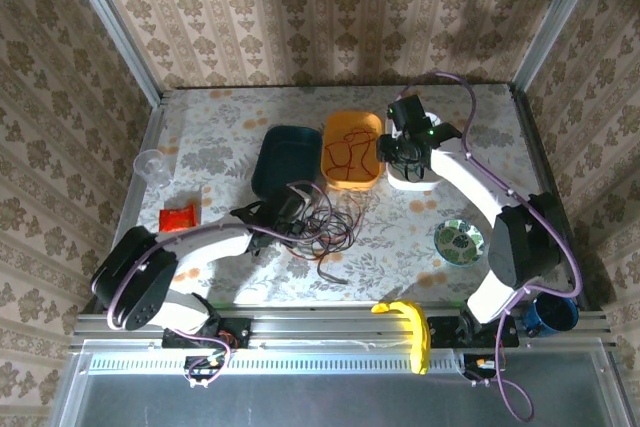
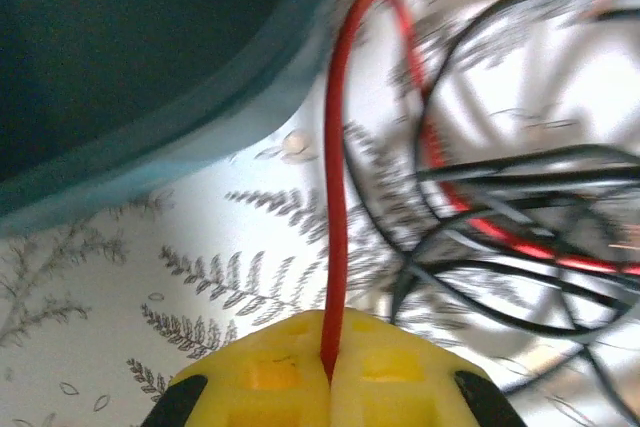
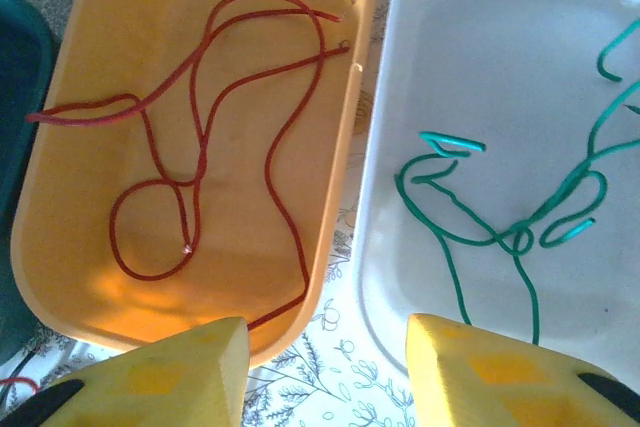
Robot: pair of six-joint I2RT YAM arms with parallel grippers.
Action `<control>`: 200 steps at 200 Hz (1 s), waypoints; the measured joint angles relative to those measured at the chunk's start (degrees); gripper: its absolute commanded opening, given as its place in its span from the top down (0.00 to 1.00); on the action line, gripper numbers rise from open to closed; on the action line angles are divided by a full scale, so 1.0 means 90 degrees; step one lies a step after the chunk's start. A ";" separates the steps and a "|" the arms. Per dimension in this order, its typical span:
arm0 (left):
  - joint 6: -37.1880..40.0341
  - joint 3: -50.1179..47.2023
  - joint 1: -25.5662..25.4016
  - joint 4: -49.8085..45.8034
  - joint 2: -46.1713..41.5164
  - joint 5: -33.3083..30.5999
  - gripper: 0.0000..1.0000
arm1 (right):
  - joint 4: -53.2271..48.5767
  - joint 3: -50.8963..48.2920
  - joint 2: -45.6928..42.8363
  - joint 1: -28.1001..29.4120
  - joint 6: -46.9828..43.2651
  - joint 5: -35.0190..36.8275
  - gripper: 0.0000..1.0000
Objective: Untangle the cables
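A tangle of black and red cables (image 1: 325, 227) lies mid-table. My left gripper (image 1: 290, 209) sits at its left edge, shut on a red cable (image 2: 335, 197) that rises from between the yellow fingertips (image 2: 330, 372) and arcs over into the black cables (image 2: 520, 177). My right gripper (image 1: 405, 147) hovers at the back, open (image 3: 325, 372), over the gap between two trays with nothing between its fingers. The orange tray (image 3: 350, 127) holds a loose red cable (image 3: 200, 147). The white tray (image 3: 440, 67) holds a green cable (image 3: 500, 227).
A dark teal tray (image 1: 285, 159) stands just behind the left gripper, its rim close in the left wrist view (image 2: 130, 77). A clear cup (image 1: 152, 165) and red packet (image 1: 180, 217) lie at left. A shiny disc (image 1: 459, 240) and blue mug (image 1: 550, 315) are at right.
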 measured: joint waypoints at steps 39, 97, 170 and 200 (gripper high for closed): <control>0.0413 0.0831 -0.0163 -0.0197 -0.1226 -0.0559 1.00 | 0.0359 -0.0403 -0.0287 -0.0092 0.0311 0.0155 0.54; 0.1188 0.2263 -0.0165 -0.0078 -0.1525 -0.0432 1.00 | 0.0566 -0.0478 -0.0413 -0.0148 0.0444 0.0294 0.54; 0.1717 0.2579 -0.0177 0.0192 -0.1440 -0.0199 1.00 | 0.0702 -0.0763 -0.0772 -0.0189 0.0495 0.0408 0.55; 0.2008 0.2730 -0.0255 0.0597 -0.1345 -0.0180 1.00 | 0.0724 -0.0831 -0.0792 -0.0223 0.0517 0.0505 0.55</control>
